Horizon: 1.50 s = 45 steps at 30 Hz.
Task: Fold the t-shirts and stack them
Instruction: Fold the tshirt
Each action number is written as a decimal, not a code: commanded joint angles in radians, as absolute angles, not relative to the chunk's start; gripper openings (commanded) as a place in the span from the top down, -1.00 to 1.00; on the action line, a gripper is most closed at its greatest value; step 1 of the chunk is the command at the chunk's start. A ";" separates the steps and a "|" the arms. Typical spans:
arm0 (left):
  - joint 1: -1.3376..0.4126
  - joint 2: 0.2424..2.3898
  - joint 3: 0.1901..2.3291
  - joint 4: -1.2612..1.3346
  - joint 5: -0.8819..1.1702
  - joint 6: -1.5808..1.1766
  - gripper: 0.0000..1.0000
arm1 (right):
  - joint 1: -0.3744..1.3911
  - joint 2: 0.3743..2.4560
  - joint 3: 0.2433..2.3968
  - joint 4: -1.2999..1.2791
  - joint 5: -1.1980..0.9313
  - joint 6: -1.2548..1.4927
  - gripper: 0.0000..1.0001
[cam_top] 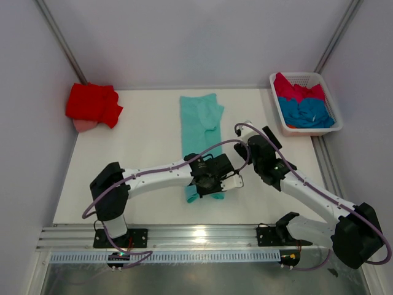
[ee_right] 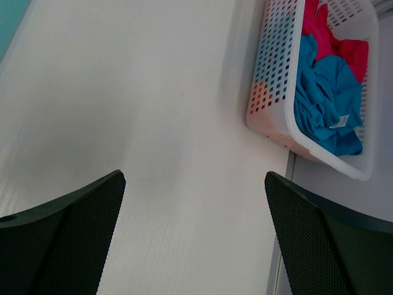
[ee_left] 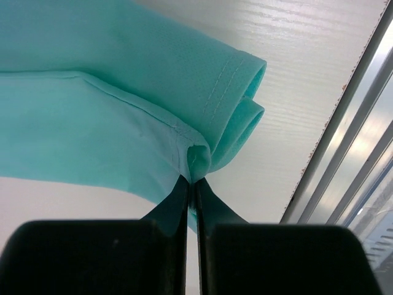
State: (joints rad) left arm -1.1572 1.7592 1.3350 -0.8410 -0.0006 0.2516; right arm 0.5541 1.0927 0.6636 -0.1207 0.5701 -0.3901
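A mint-teal t-shirt [cam_top: 199, 120] lies as a long folded strip down the middle of the table. At its near end my left gripper [cam_top: 206, 184] is shut on the shirt's hem corner; the left wrist view shows the black fingertips [ee_left: 194, 181] pinching the teal cloth [ee_left: 92, 110] just above the table. My right gripper [ee_right: 193, 178] is open over bare table to the right of the strip, nothing between its fingers. A bright red t-shirt [cam_top: 92, 104] sits bunched at the far left. Blue [cam_top: 310, 114] and crimson-pink [cam_top: 298, 91] t-shirts lie in the basket.
The white slatted basket [cam_top: 305, 77] stands at the far right corner and also shows in the right wrist view [ee_right: 270, 92]. A pink patch [cam_top: 83, 125] peeks from under the red shirt. A metal rail [cam_top: 196, 236] runs along the near edge.
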 commanded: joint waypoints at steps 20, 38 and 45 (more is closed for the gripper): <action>-1.120 1.669 1.597 -1.023 0.207 0.295 1.00 | 0.402 1.052 0.903 -0.017 0.709 -0.469 -0.99; -1.109 1.747 1.548 -1.040 0.367 0.458 1.00 | 0.400 1.121 1.032 -0.150 0.563 -0.373 -0.99; -1.048 1.890 1.664 -1.051 0.380 0.566 1.00 | 0.400 1.120 1.063 -0.152 0.583 -0.388 -0.99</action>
State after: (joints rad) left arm -1.0779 1.8435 1.5978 -1.0531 0.3492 0.4816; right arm 0.4034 1.1267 1.0214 -0.1593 0.5766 -0.4004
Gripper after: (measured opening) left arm 0.020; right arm 0.994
